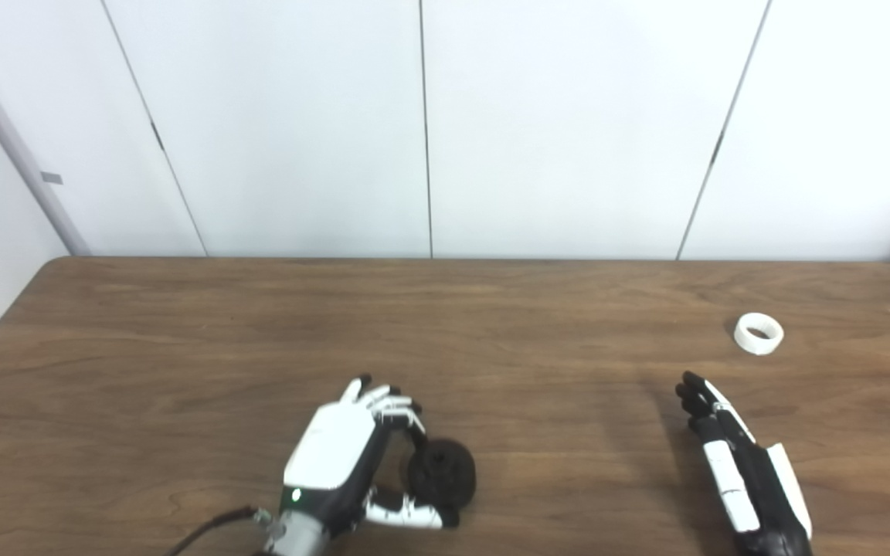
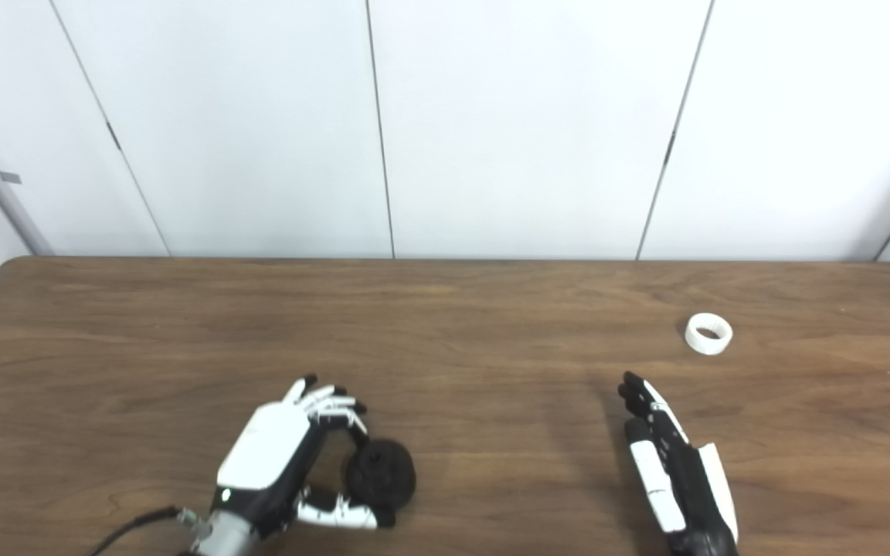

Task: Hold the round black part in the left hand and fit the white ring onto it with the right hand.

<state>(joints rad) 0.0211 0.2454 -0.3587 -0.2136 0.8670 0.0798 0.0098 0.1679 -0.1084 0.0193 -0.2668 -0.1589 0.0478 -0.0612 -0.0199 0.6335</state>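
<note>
spanning a brown wooden table [image 1: 182,340] before white wall panels [image 1: 568,123], left hand [image 1: 344,463] grasps black part [image 1: 445,472]; right hand [image 1: 738,463] released.

Left hand [image 1: 344,455] gripped round black part [image 1: 442,472] near desk [image 1: 182,347] edge; right hand [image 1: 738,463] lay extended, empty; white ring [image 1: 759,333] farther right.

Brown wood-grain table [image 1: 491,332] filling the near half of the scene, rounded far corners, white wall panels [image 1: 568,123] behind its far edge, dark vertical seams between them, grey post [image 1: 16,147] far left
</note>
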